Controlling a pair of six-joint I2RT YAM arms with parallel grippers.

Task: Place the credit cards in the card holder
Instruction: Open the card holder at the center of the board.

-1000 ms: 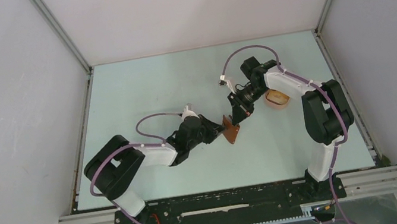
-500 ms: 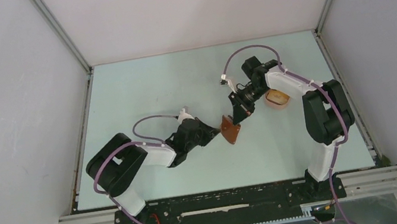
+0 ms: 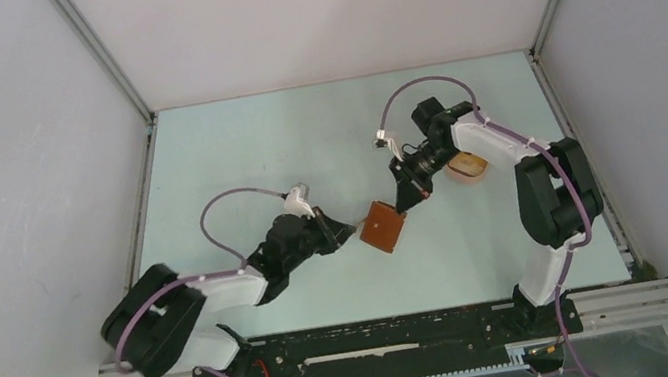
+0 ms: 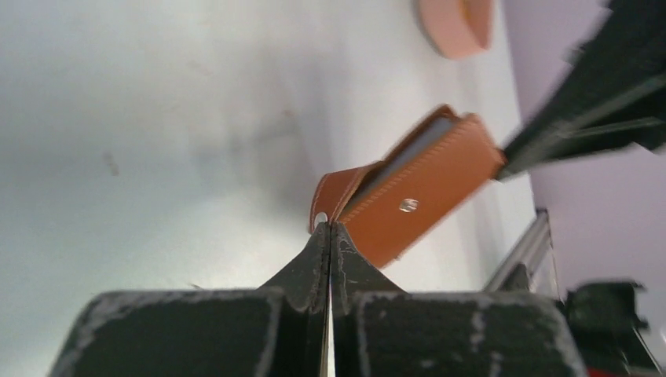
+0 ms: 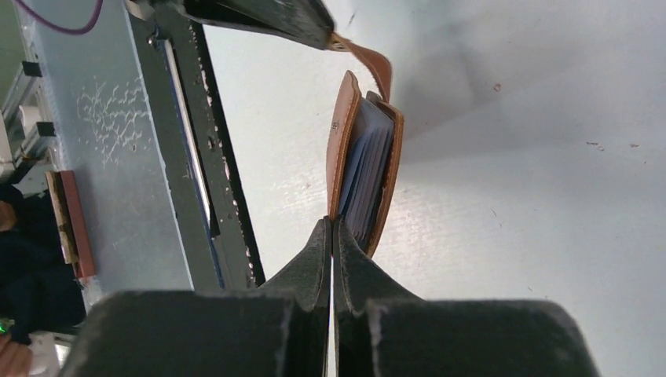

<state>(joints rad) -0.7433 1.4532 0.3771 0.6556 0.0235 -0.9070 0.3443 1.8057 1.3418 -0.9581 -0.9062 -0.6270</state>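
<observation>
- Your left claw (image 4: 328,232) is closed. Its two fingertips are pressed together on the end of the snap tab (image 4: 336,188) of the card holder (image 4: 420,196).
- Your right claw (image 5: 331,229) is closed too, pinching the edge of one leather cover at the opposite end of the card holder.
- The card holder is held between the two claws over the middle of the table (image 3: 243,152), a little towards your right arm's side.
- From above, it sits just right of the left claw's tip and just below and left of the right claw's tip.
- In your left wrist view it stretches up and to the right from the fingertips. Its snap stud faces the camera, and the right claw meets its far end.
- In your right wrist view it stands on edge straight ahead of the fingertips. The covers are slightly parted, and grey-blue pockets (image 5: 365,169) show between them.
- In that view the tab curls off the far end into the left claw.
- You cannot tell from these views whether the card holder's lower edge touches the table.
- The credit cards (image 3: 470,163) show only as a tan-yellow patch in the pink tray (image 3: 465,179). The tray lies to the right of the right claw, partly hidden by that arm and apart from the card holder.
</observation>
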